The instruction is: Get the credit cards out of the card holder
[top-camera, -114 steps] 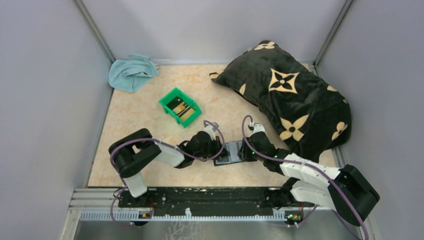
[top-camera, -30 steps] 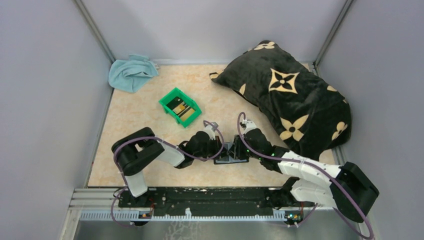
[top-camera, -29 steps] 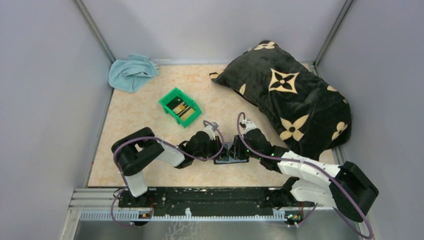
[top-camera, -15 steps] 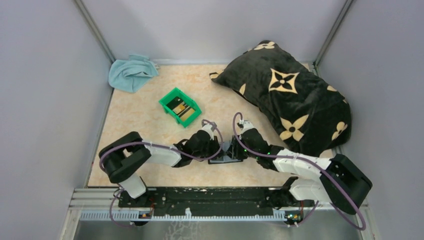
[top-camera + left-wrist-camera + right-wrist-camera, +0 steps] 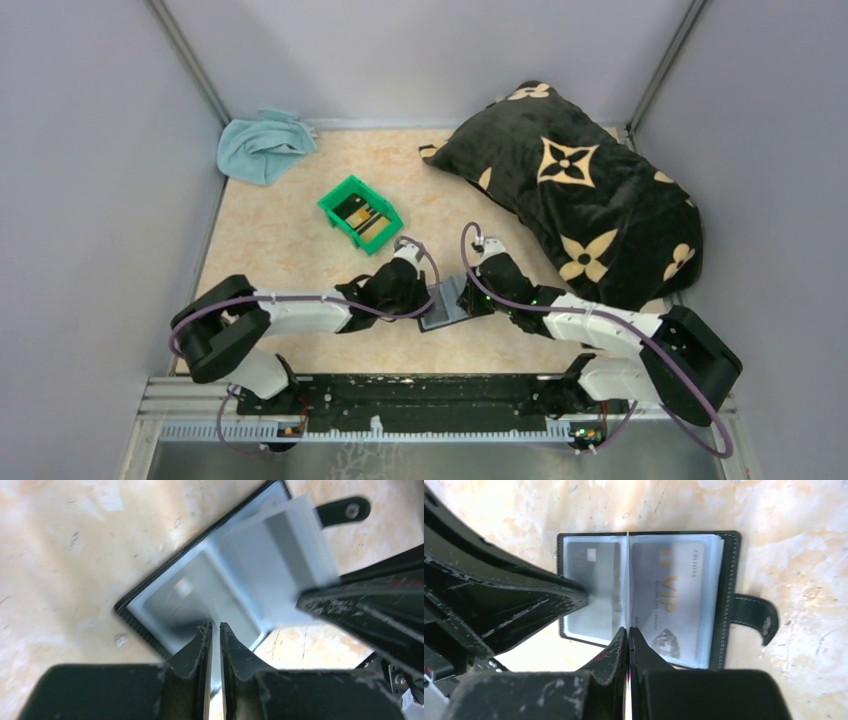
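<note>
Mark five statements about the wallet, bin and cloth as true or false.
1. The card holder lies open on the table. True.
2. The green bin is empty. False: dark cards lie inside it.
3. The right gripper is shut on a clear sleeve of the card holder. True.
4. Every card is out of the card holder. False: a VIP card sits in one of its sleeves.
5. The blue cloth lies on the pillow. False: it lies in the far left corner, apart from the pillow.

card holder (image 5: 200, 590) blurred in left wrist view, cards (image 5: 360, 213) in green bin (image 5: 336, 192) too small to read
</note>
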Tool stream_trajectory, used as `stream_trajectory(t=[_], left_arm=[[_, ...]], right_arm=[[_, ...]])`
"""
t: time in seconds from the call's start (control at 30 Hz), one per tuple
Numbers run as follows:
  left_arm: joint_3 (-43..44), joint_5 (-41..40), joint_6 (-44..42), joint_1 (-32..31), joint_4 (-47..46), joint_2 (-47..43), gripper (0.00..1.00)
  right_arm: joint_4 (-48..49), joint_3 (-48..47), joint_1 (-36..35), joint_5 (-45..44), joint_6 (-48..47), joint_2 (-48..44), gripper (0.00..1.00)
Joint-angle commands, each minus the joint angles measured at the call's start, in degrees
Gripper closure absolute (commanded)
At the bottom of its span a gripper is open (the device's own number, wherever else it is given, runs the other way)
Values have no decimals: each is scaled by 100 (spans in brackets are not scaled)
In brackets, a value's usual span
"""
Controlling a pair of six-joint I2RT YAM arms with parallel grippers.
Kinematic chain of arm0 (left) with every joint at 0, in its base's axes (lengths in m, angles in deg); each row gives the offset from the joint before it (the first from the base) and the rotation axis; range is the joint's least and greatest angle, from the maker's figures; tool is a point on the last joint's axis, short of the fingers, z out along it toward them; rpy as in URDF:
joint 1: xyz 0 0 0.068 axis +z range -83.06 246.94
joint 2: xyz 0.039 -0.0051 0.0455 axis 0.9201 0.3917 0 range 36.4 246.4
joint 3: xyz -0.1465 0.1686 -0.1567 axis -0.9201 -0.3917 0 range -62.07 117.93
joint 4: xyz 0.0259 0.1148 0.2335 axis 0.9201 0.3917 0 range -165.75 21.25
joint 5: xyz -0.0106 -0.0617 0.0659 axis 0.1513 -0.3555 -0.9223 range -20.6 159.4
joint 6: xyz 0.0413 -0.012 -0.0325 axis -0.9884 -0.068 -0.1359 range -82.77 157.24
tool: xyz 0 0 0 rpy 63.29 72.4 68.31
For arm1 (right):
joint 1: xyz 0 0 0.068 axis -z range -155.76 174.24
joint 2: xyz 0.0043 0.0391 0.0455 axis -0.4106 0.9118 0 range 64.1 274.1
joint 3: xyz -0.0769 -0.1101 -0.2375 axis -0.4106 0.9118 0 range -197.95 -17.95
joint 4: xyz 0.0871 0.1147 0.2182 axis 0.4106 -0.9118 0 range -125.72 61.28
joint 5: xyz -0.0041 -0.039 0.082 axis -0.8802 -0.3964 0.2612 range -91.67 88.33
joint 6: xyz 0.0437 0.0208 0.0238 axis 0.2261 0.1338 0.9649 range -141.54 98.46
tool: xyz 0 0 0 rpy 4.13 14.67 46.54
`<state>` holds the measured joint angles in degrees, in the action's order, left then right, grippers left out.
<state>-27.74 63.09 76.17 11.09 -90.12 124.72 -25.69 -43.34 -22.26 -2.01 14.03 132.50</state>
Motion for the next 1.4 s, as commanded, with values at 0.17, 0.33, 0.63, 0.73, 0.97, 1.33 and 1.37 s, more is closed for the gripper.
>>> stream_trajectory(t=[0.17,0.33,0.63,0.73,0.97,1.33,1.37], left_arm=[[-26,-525,-86,18,1603,-1364,81],[-79,-808,-90,39,1884,-1618,80],[-347,-934,65,53,2152,-2114,79],[-471,-1112,100,80,2304,-2369,78],[-725,-766,415,666,2601,-2817,75],[-817,-594,413,1016,2613,-2827,74],[-828,-580,405,1042,2600,-2820,74]], right_arm=[[-1035,-1092,-522,-1188,-542,-157,100],[-1405,-1727,-1098,-1753,-624,685,100],[-1916,-2687,-1919,-2563,-474,2091,100],[-1930,-2889,-2153,-2597,-472,2289,100],[-1731,-2998,-2450,-2307,-445,2426,84],[-1596,-3038,-2827,-2386,-324,2399,57],[-1584,-3037,-2859,-2357,-324,2355,55]])
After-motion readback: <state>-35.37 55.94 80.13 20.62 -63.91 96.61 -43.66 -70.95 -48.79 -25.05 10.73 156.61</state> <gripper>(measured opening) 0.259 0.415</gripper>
